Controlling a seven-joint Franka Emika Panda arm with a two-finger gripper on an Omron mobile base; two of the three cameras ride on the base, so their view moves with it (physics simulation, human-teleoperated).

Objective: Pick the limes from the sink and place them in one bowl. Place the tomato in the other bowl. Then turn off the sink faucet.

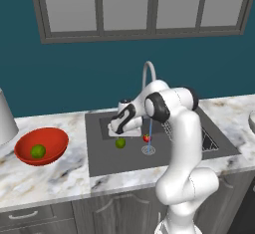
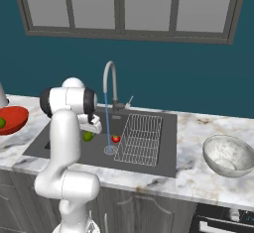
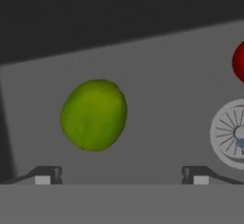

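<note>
Hand view, claw (image 3: 121, 175) spread wide, glossy yellow-green lime (image 3: 94, 115) lying free on sink (image 3: 162, 75) floor

sink (image 1: 99, 153): matt dark grey
counter (image 1: 50, 178): pale marbled stone, smooth
faucet (image 2: 110, 86): silvery metal
rack (image 2: 140, 139): thin wire, at 3 o'clock of the drain
red-orange bowl (image 1: 52, 151): glossy
grey-white bowl (image 2: 218, 150): mottled, smooth
tomato (image 2: 115, 138): glossy red

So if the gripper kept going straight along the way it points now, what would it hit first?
Probably the small round yellow-green lime on the dark grey sink floor. The open gripper points down at it, the lime lying a little off-centre towards one fingertip; depth is unclear.
</note>
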